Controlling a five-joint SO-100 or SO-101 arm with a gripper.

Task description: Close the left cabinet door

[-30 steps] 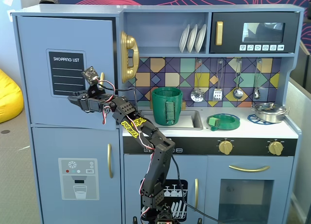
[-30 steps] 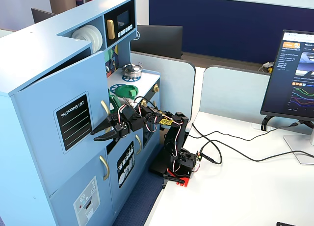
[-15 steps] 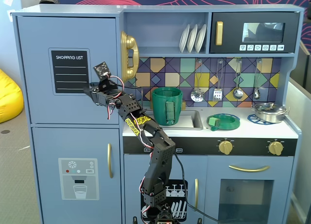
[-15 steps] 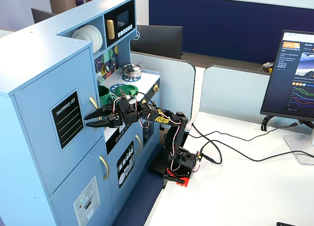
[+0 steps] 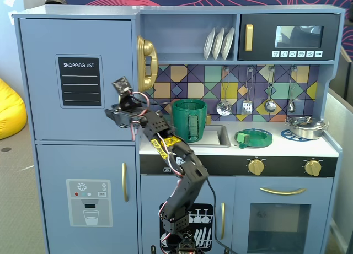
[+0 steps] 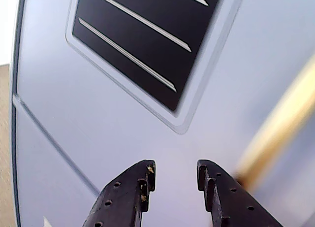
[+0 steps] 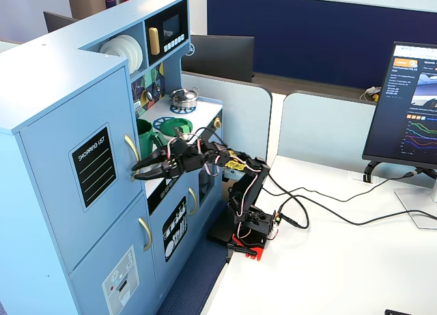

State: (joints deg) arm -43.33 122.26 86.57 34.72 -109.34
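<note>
The left cabinet door is tall and pale blue, with a black "SHOPPING LIST" panel. It sits flush in the cabinet front in both fixed views. My gripper hovers at the door's lower right, by the curved gold handle. In the wrist view the gripper is open with nothing between its black fingers, facing the door face below the panel. The handle is a blur at the right. From the side the gripper points at the door's handle edge; contact cannot be told.
Below is a door with a water-dispenser graphic. A gold toy phone and a green pot are right of the arm. The arm base stands on a white desk with cables and a monitor.
One second ago the door stood ajar with the gripper against it; it swung flush. Since half a second ago the gripper has drawn back to the right, off the door face.
</note>
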